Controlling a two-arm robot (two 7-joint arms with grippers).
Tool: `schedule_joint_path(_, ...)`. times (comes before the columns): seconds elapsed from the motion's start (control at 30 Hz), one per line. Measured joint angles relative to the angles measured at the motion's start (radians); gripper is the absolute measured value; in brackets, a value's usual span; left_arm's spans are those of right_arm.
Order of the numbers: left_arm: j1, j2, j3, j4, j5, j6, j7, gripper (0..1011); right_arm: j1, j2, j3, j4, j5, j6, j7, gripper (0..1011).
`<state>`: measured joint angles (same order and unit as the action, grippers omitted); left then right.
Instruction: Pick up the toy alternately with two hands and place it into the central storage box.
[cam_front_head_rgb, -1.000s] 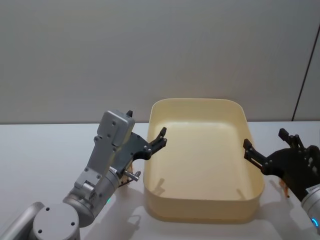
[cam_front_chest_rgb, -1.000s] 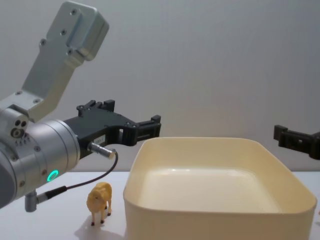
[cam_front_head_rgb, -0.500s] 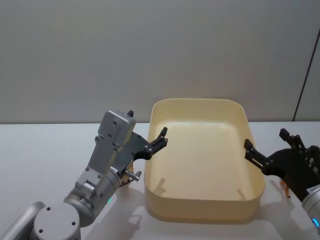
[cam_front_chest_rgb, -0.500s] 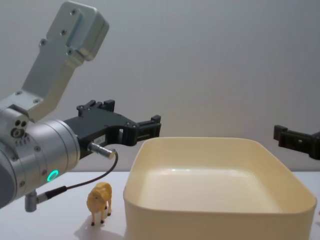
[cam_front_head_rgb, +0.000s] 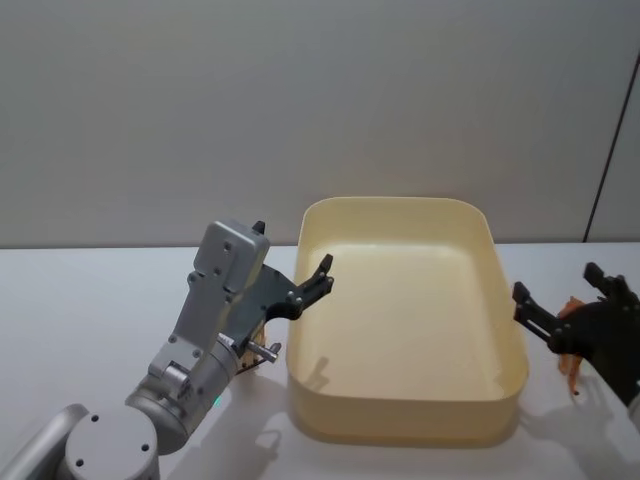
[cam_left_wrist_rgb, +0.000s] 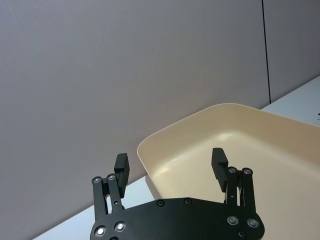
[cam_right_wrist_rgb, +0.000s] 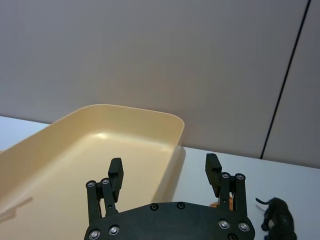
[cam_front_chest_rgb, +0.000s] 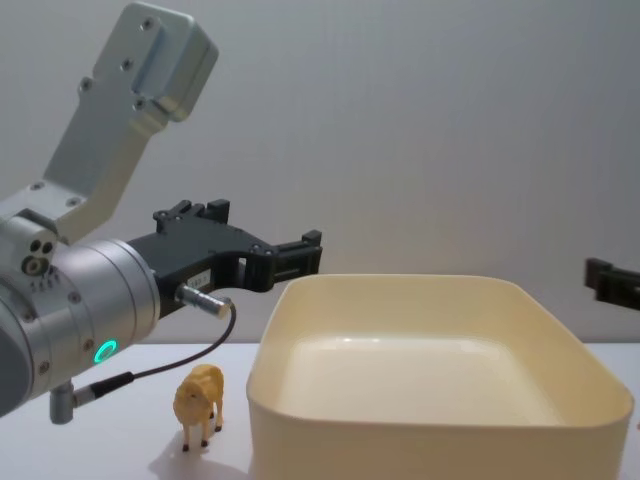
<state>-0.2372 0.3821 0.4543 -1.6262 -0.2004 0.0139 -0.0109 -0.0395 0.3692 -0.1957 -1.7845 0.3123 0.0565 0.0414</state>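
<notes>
Tabletop (cam_front_head_rgb: 80, 300), white, carried the large cream-yellow rounded plastic storage box (cam_front_head_rgb: 400, 425) at centre. I saw left gripper (cam_left_wrist_rgb: 170, 161) at its left rim, right gripper (cam_right_wrist_rgb: 164, 166) just off its right side, both with jaws apart. Small yellow toy animal (cam_front_chest_rgb: 200, 405) stood left of the box, small dark toy animal (cam_right_wrist_rgb: 277, 217) right.

Toy animal (cam_front_chest_rgb: 200, 405) left of central storage box (cam_front_head_rgb: 400, 428), second toy (cam_front_head_rgb: 570, 368) right.

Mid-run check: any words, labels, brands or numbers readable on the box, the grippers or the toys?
No readable text anywhere.
The storage box has plain cream walls; the left gripper and right gripper are black, the left one with a small pale label too small to read; the yellow toy animal carries no marks.
</notes>
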Motion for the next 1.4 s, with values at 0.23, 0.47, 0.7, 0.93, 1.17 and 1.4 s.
schedule_joint_path(0.23,0.000,0.000,0.000,0.000,0.000,0.000,0.000,1002,-0.052,0.044,0.032,-0.043,0.029,0.019,-0.033,1001)
schedule_joint_path(0.47,0.000,0.000,0.000,0.000,0.000,0.000,0.000,1001,-0.108,0.085,0.064,-0.084,0.055,0.037,-0.069,1001)
schedule_joint_path(0.7,0.000,0.000,0.000,0.000,0.000,0.000,0.000,1001,-0.147,0.112,0.088,-0.104,0.071,0.057,-0.090,1001)
schedule_joint_path(0.93,0.000,0.000,0.000,0.000,0.000,0.000,0.000,1001,-0.153,0.112,0.094,-0.096,0.077,0.093,-0.094,1001)
schedule_joint_path(1.17,0.000,0.000,0.000,0.000,0.000,0.000,0.000,1001,-0.124,0.091,0.085,-0.056,0.068,0.126,-0.086,1001)
schedule_joint_path(1.4,0.000,0.000,0.000,0.000,0.000,0.000,0.000,1002,-0.071,0.057,0.069,0.006,0.047,0.157,-0.074,1001)
